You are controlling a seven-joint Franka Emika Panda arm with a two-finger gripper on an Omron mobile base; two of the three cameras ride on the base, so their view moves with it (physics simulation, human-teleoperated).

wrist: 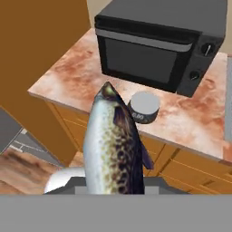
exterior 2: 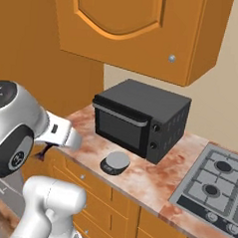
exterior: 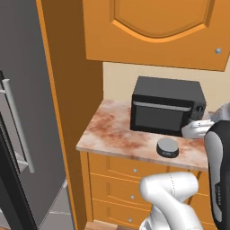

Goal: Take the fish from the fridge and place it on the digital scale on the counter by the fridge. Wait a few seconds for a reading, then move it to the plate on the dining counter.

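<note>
Fish [wrist: 115, 145] held in the claw, seen close in the hand view: speckled, silvery at the left flank, dark and mottled at the right, tapering to a pointed head aimed toward the scale [wrist: 144, 107]. Jaws pinched on the fish, their grey pads showing on either side of its body. Hangs in front of the counter [wrist: 77, 72], short of its edge, above the orange drawers [wrist: 181, 167].

Left base view, from the left: matte dark grey fridge [exterior: 27, 112] with a silver bar handle, then marbled reddish stone counter [exterior: 112, 130], boxy black microwave [exterior: 168, 105], round grey scale [exterior: 167, 147] near the front edge.

Right base view adds a grey stovetop [exterior 2: 214, 181] at far right and an arched orange cabinet door [exterior 2: 131, 27] overhead.
</note>
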